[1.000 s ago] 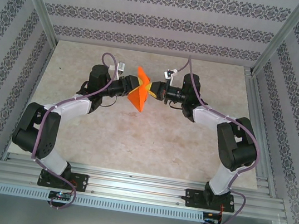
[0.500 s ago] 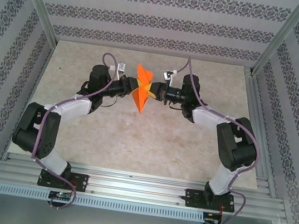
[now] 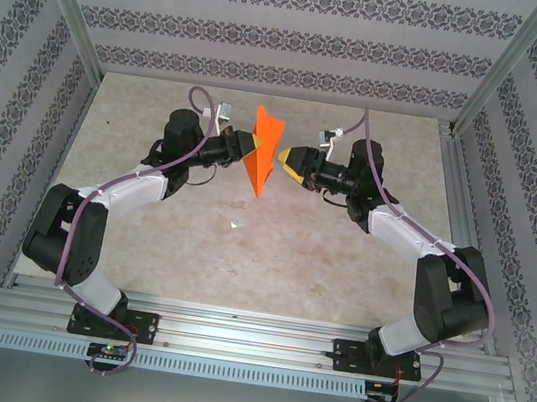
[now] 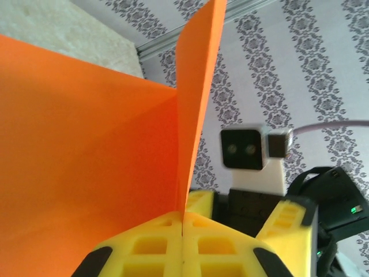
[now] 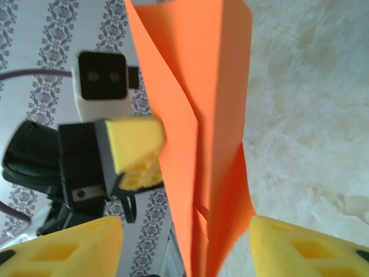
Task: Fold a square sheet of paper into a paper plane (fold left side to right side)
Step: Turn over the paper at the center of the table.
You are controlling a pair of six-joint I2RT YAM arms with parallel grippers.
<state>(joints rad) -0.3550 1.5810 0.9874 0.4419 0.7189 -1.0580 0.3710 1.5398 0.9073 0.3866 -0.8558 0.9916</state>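
The paper plane (image 3: 262,160) hangs above the middle of the counter (image 3: 340,262), between the two arms. From the top view it reads as a narrow orange dart, with its wider end toward the far wall and its point toward the arms' bases.

The left fingers (image 3: 245,142) are pressed together on the plane's left side. In the left wrist view, the two yellow left fingers (image 4: 150,248) meet flush with no gap. A thin upright flap of the paper plane (image 4: 193,104) rises straight out of the seam between them. A broader orange panel spreads to the left of that flap.

The right fingers (image 3: 294,154) are spread and grip nothing. From above, their tips sit just beside the plane's right edge. In the right wrist view, the yellow right fingers (image 5: 69,248) stand wide apart at the bottom corners. The folded layers of the paper plane (image 5: 202,115) stand in the open gap between them. Whether the paper brushes either finger cannot be told.

In that same view, one of the left arm's yellow fingers lies against the far face of the paper. The pale counter shows behind the plane.
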